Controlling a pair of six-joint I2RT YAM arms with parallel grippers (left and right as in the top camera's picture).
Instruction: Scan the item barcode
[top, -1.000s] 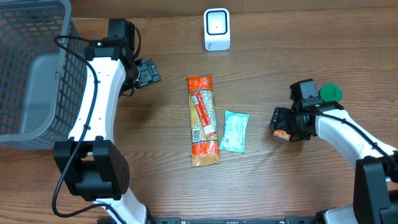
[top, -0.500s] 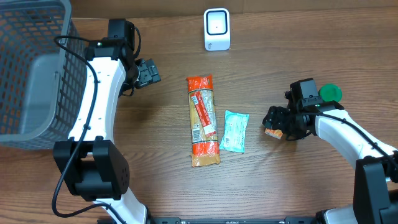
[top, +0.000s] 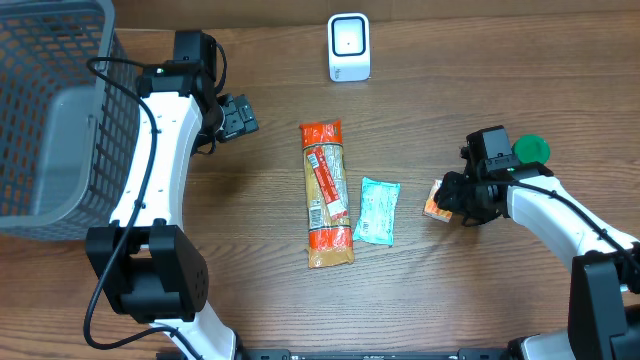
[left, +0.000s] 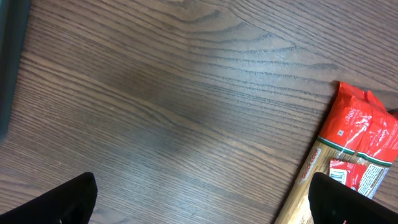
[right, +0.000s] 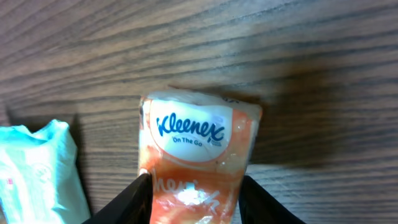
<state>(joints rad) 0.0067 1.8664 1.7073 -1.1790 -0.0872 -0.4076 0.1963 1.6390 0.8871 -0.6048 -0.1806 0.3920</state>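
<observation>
**Inspector:** Position of the Kleenex pack (top: 434, 204)?

**Assistant:** Toward the right edge of the tabletop (top: 260, 290), about midway between near and far edges. Orange wrapper, logo face up.

**Inspector:** Hold on it?

**Assistant:** Pinched by the right gripper (top: 452, 200). Fingers (right: 258, 202) narrowed to the pack's width, one pressed on each long side. Free end pointing toward the left edge. Lifted or resting on the wood: cannot tell.

**Inspector:** Left gripper (top: 240, 118)?

**Assistant:** Spread wide, holding nothing. Hanging over bare wood toward the far left corner, near the wire basket (top: 40, 100) at the left edge.

**Inspector:** Scanner (top: 349, 47)?

**Assistant:** White, upright at the middle of the far edge, well apart from both grippers.

**Inspector:** Other goods?

**Assistant:** Spaghetti packet (top: 326, 193) lying lengthwise at the centre, red end toward the far edge. Teal tissue pack (top: 377, 211) just beside it on the right, between it and the Kleenex pack, touching neither. Green disc (top: 530, 149) near the right edge, behind the right arm.
</observation>
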